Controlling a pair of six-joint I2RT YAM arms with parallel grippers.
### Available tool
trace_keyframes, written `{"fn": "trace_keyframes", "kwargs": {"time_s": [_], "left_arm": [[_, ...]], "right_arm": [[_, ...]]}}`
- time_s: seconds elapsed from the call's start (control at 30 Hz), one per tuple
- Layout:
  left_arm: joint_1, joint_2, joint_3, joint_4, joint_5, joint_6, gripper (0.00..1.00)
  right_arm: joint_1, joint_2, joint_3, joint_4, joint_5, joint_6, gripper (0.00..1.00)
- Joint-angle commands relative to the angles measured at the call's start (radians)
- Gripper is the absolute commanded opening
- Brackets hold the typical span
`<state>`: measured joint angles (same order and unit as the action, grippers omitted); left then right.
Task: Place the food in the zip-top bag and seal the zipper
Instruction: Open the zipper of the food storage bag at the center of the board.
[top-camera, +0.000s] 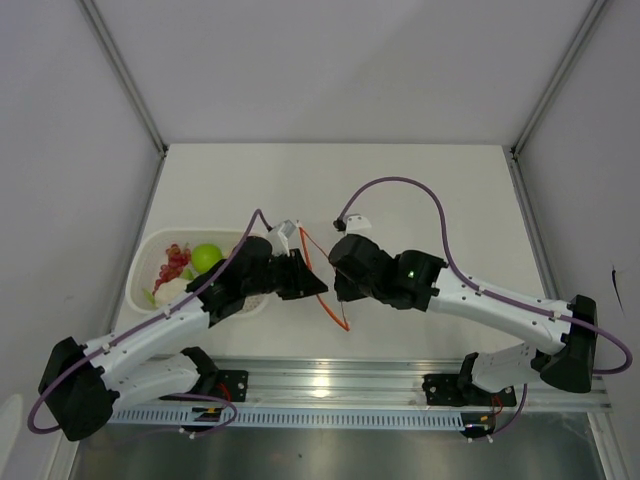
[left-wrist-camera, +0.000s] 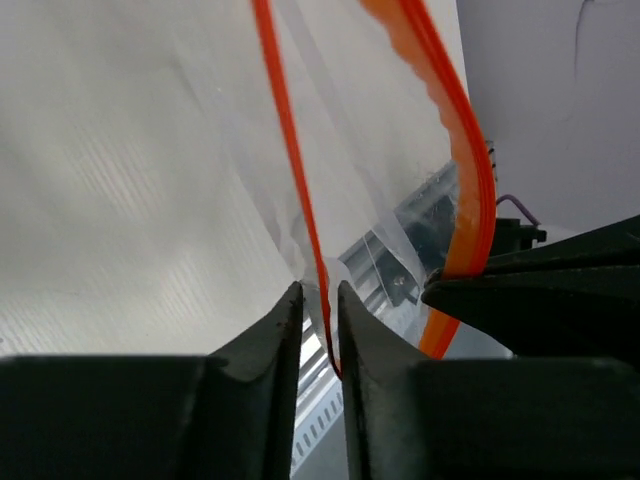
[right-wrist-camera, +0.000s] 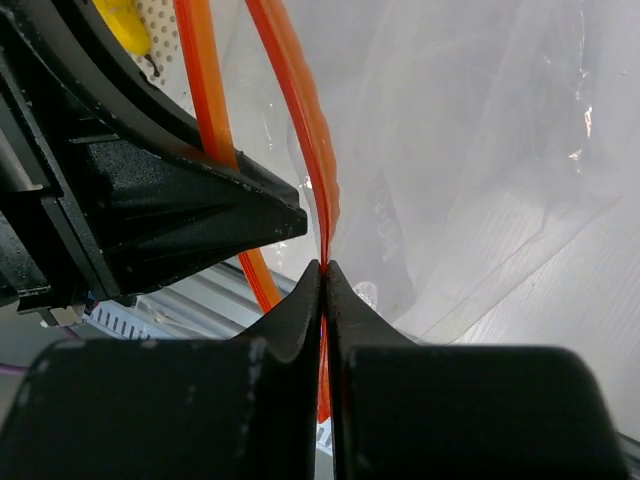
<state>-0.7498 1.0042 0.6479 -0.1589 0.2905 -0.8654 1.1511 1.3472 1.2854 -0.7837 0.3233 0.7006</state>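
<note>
The clear zip-top bag (top-camera: 322, 262) hangs between my two grippers above the table, its mouth spread. Its red-orange zipper (top-camera: 337, 308) shows as two separate strips. My left gripper (top-camera: 310, 282) has its jaws nearly together with one strip (left-wrist-camera: 300, 190) and clear film between them (left-wrist-camera: 320, 296). My right gripper (top-camera: 338, 282) is shut tight on the other strip (right-wrist-camera: 310, 150), fingertips meeting (right-wrist-camera: 323, 268). The food lies in the white basket (top-camera: 140, 262): red grapes (top-camera: 175, 262), green apple (top-camera: 207, 256), a pale piece (top-camera: 172, 290). A yellow piece (right-wrist-camera: 125, 20) shows in the right wrist view. The orange is hidden.
The basket sits at the left, partly under my left arm. The metal mounting rail (top-camera: 330, 385) runs along the near edge. Grey walls close in the table on the left, right and back.
</note>
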Motion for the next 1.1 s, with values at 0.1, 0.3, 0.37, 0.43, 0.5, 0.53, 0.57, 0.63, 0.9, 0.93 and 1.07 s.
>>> {"fn": "trace_keyframes", "kwargs": {"time_s": [0.1, 0.3, 0.37, 0.43, 0.5, 0.53, 0.57, 0.63, 0.9, 0.93, 1.07], "left_arm": [[-0.008, -0.010, 0.096, -0.056, 0.002, 0.069, 0.01], [-0.031, 0.007, 0.153, -0.096, 0.010, 0.103, 0.01], [-0.039, 0.017, 0.163, -0.108, 0.015, 0.100, 0.01], [-0.051, 0.024, 0.176, -0.105, 0.024, 0.095, 0.01], [-0.057, 0.034, 0.183, -0.097, 0.039, 0.088, 0.00], [-0.059, 0.037, 0.191, -0.097, 0.041, 0.085, 0.01], [-0.060, 0.042, 0.194, -0.097, 0.044, 0.083, 0.01], [-0.060, 0.050, 0.199, -0.099, 0.041, 0.085, 0.01], [-0.060, 0.154, 0.257, -0.145, -0.017, 0.135, 0.01], [-0.060, 0.172, 0.278, -0.162, -0.033, 0.143, 0.01], [-0.054, 0.249, 0.303, -0.208, -0.096, 0.169, 0.01]], "right_arm": [[-0.007, 0.001, 0.054, -0.034, 0.063, 0.040, 0.00], [-0.008, 0.050, 0.130, -0.104, 0.126, 0.037, 0.26], [-0.010, 0.078, 0.144, -0.112, 0.141, 0.028, 0.32], [-0.013, 0.107, 0.158, -0.115, 0.152, 0.016, 0.34], [-0.024, 0.124, 0.161, -0.114, 0.171, 0.010, 0.35], [-0.030, 0.136, 0.155, -0.109, 0.172, -0.004, 0.34], [-0.043, 0.142, 0.152, -0.111, 0.184, -0.007, 0.34], [-0.053, 0.145, 0.140, -0.111, 0.198, -0.024, 0.27], [-0.149, 0.052, 0.123, -0.120, 0.250, -0.138, 0.00], [-0.154, 0.041, 0.124, -0.136, 0.269, -0.139, 0.00], [-0.211, -0.011, 0.123, -0.192, 0.352, -0.167, 0.00]]}}
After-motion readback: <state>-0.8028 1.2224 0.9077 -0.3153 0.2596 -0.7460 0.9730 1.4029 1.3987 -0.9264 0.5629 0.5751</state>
